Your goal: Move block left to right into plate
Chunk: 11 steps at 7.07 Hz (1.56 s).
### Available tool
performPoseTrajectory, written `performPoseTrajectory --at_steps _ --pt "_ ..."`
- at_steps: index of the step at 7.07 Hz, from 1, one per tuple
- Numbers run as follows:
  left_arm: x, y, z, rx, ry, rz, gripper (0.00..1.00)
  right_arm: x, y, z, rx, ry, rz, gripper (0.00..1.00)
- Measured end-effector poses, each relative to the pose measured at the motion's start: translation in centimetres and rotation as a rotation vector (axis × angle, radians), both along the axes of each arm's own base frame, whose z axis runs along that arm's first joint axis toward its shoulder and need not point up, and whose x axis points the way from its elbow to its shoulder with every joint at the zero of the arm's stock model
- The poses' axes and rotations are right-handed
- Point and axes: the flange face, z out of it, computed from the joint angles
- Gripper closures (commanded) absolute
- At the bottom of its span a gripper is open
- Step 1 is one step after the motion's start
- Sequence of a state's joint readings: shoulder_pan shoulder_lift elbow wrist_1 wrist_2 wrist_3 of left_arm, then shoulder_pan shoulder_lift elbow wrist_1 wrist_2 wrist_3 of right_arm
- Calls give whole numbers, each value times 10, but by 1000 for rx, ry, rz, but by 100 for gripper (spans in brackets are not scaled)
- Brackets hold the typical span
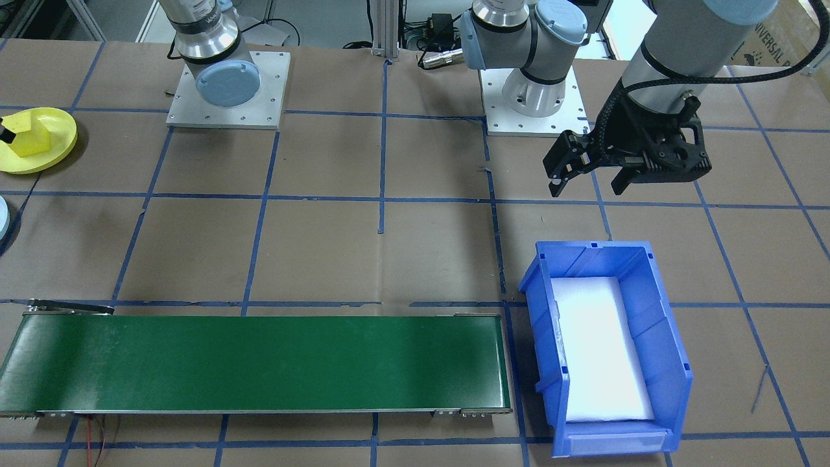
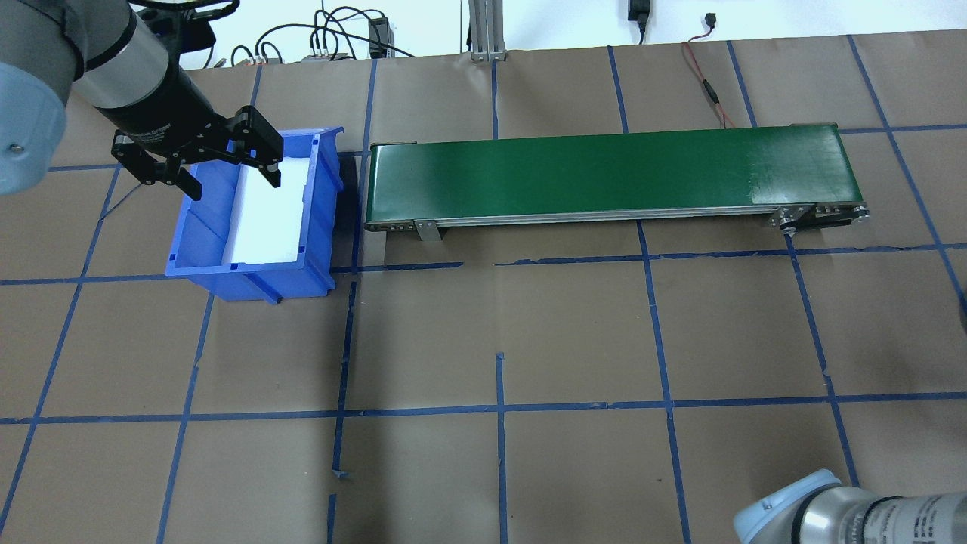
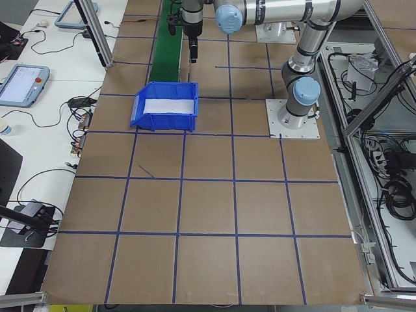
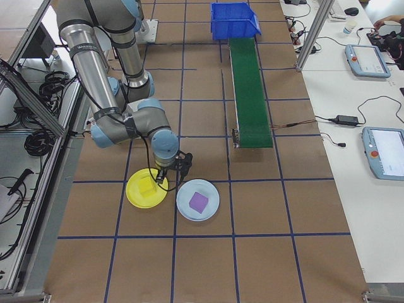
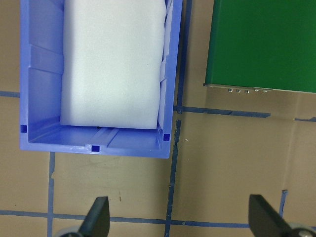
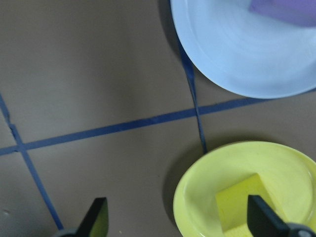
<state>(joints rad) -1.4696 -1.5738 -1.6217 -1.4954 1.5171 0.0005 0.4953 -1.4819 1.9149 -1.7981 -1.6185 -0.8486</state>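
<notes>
A yellow block (image 4: 147,187) rests inside the yellow plate (image 4: 136,201) at the robot's right end of the table. In the right wrist view the block (image 6: 242,202) lies low in the plate (image 6: 207,182). My right gripper (image 6: 178,217) hangs open just above the plate's edge, holding nothing, with one finger over the block. My left gripper (image 2: 233,185) is open and empty in the air by the blue bin (image 2: 196,242). In the front view that gripper (image 1: 585,188) is above the table, on the robot's side of the bin.
White foam (image 5: 113,64) lines the bin's floor. A green conveyor belt (image 2: 604,170) runs from the bin toward the robot's right. A light blue plate (image 4: 211,208) holding a purple block (image 4: 198,201) sits right beside the yellow plate.
</notes>
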Motion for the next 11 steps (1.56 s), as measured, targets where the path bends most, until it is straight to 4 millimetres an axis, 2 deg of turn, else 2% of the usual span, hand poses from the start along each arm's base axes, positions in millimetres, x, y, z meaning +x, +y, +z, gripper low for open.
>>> performPoseTrajectory --at_steps 2,4,5,6,7,8,9,10,11 --pt "0 0 0 1 0 0 0 99 -80 65 18 52 31 0" --pt "0 0 0 1 0 0 0 215 -133 130 53 69 9 0" --pt "0 0 0 0 0 -1 0 273 -152 163 25 91 1 0" --pt "0 1 0 0 0 -1 0 326 -163 189 -17 96 17 0" --pt "0 1 0 0 -1 -1 0 376 -167 203 -50 89 50 0" --pt "0 1 0 0 -1 -1 0 425 -167 209 -83 106 93 0" --pt "1 1 0 0 -2 0 0 466 -163 210 -115 133 140 0" --pt "1 0 0 0 -3 1 0 491 -160 207 -127 127 155 0" --pt "1 0 1 -2 -5 3 0 501 -158 203 -131 111 149 0"
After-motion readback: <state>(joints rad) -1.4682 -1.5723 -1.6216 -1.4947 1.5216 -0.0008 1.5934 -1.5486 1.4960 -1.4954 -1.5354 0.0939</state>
